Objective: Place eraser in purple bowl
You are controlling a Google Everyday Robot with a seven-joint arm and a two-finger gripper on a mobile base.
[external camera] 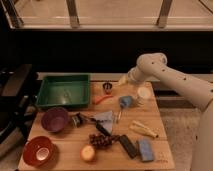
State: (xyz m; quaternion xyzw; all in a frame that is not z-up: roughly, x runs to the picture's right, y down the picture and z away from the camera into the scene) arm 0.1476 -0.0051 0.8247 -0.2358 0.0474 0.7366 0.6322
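**A:** Where is the eraser [127, 146]?

**B:** It lies flat on the table [165, 150], a long way off the green tray [64, 76]'s front right corner, down toward the near edge. From the tray, go right and well forward. A blue-grey block [145, 149] lies just beyond it, further from the tray. I cannot tell whether the two touch.

**A:** And the purple bowl [54, 119]?

**B:** It stands upright just in front of the tray's front left part, close to the tray's wall. Nothing shows inside it. A red bowl [38, 150] sits further forward from the tray on that same left side.

**A:** So the eraser and the purple bowl are well apart?

**B:** Yes. The bowl is below the tray's left end, and the eraser is out past its right end.

**A:** Where is the gripper [121, 81]?

**B:** It is at the end of the white arm [165, 75], off the tray's right side, level with the tray's back half. It hangs over the back part of the table. A white cup [144, 93] stands further right of the tray, under the arm.

**A:** Is it clenched, released, or grasping something?

**B:** I cannot tell. It is nowhere near the eraser, which lies alone on the table with nothing holding it.
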